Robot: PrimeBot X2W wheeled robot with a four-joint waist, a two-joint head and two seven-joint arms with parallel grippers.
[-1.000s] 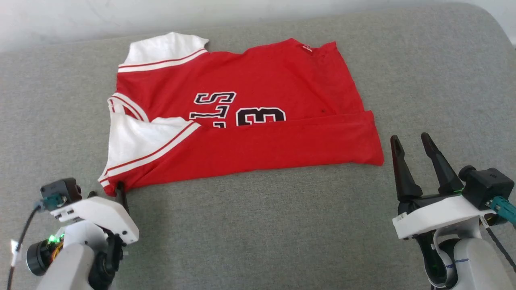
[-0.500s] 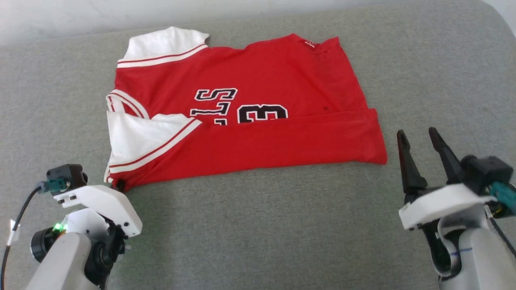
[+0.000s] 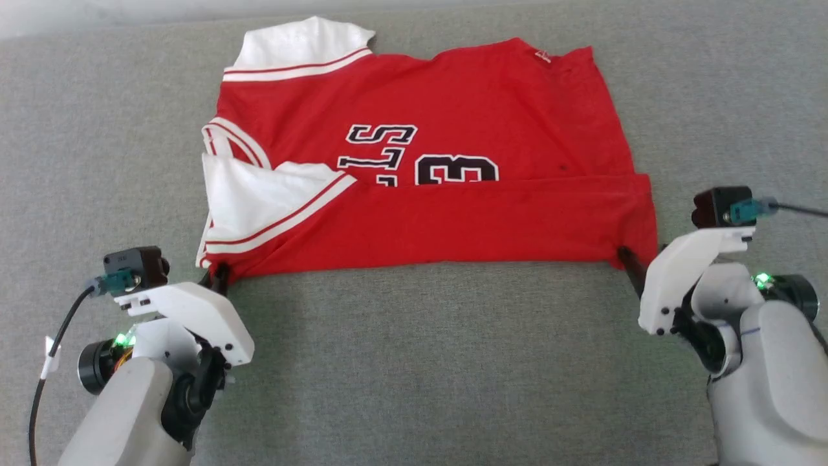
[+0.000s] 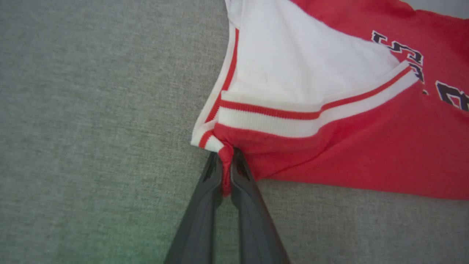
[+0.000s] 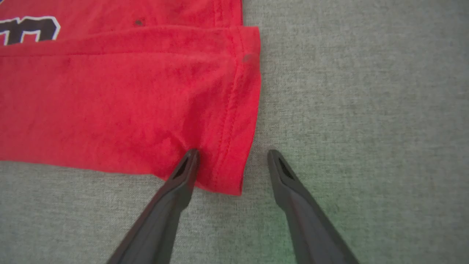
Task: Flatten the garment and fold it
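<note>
Underneath all, a broad grey woven-fabric surface (image 3: pixel 414 375). Spread on its far half, roughly centred between left and right edges, a soft red jersey shirt (image 3: pixel 466 97) with white short sleeves and red-white striped trim. Near long edge folded up over the body into a red band, hiding the lower part of the black white-outlined lettering (image 3: pixel 381 136) and the number 3 (image 3: pixel 456 171). One white sleeve (image 3: pixel 297 42) at the shirt's far left corner, the other (image 3: pixel 259 194) lying folded inward at the near left. At the near left corner, just below that sleeve's striped trim, the left gripper (image 4: pixel 227 172), dark fingers pressed together and clamped on a small pinch of red fabric. At the near right corner, the right gripper (image 5: pixel 232 152), jaws well apart and straddling the hem: one fingertip on the red cloth, the other on bare grey surface just beside it, nothing gripped.
</note>
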